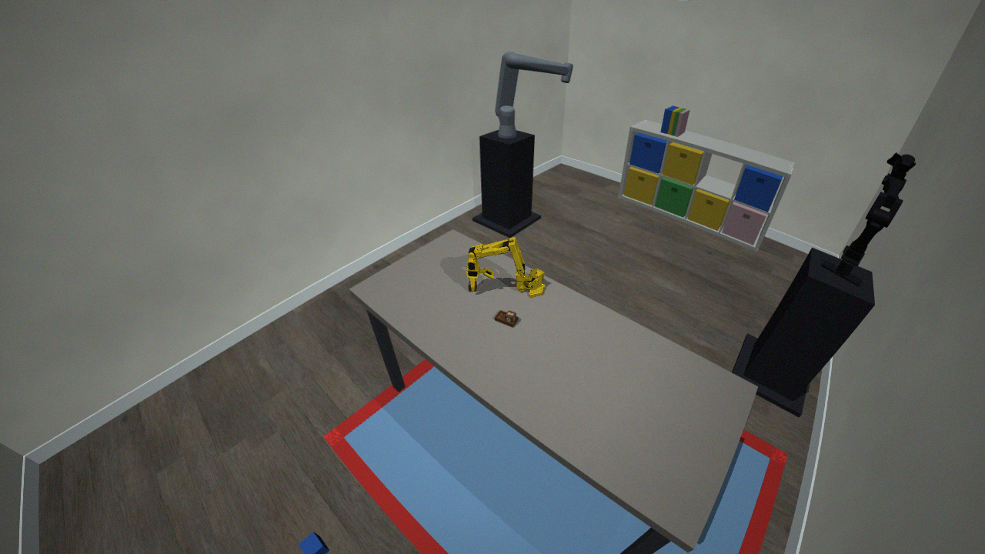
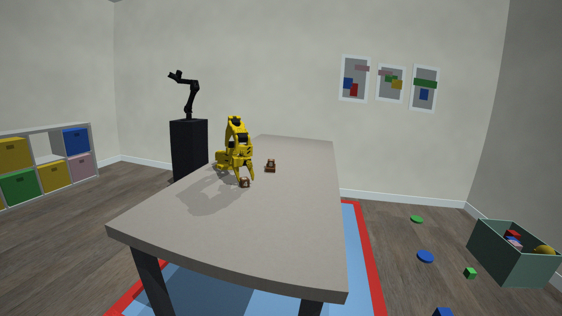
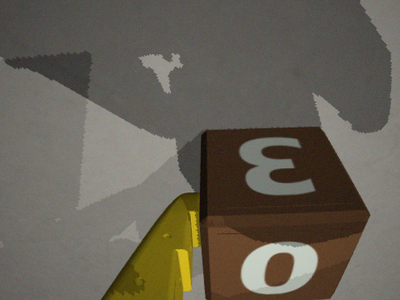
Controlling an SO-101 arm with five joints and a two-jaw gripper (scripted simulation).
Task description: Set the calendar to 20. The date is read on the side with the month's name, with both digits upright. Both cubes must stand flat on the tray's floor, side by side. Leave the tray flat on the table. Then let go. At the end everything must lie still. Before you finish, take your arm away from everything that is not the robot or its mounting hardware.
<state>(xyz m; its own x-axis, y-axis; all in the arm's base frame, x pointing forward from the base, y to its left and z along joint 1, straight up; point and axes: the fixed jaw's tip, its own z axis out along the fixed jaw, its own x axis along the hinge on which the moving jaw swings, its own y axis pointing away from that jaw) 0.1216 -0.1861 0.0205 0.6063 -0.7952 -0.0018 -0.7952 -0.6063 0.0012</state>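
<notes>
One brown cube [image 2: 244, 183] [image 3: 333, 196] stands on the table, clear of the tray. It shows 4 towards the exterior camera; the wrist view shows a 3, turned upside down, and a 0. My gripper [image 2: 246, 179] is open around this cube. In the wrist view one yellow finger is close by the cube's left side and the other finger is out of frame. The brown tray [image 1: 500, 316] [image 2: 270, 170] lies flat on the table. The other cube [image 1: 510, 316] [image 2: 270, 163] is on it, with 8 towards the exterior camera. The month's name is too small to read.
The grey table [image 1: 592, 385] [image 2: 275, 228] carries the yellow arm, whose base stands near the table's long edge. The tray is beyond the gripper as seen from the exterior view. Two other arms stand on black pedestals [image 1: 507, 178] [image 1: 806, 316] away from the table.
</notes>
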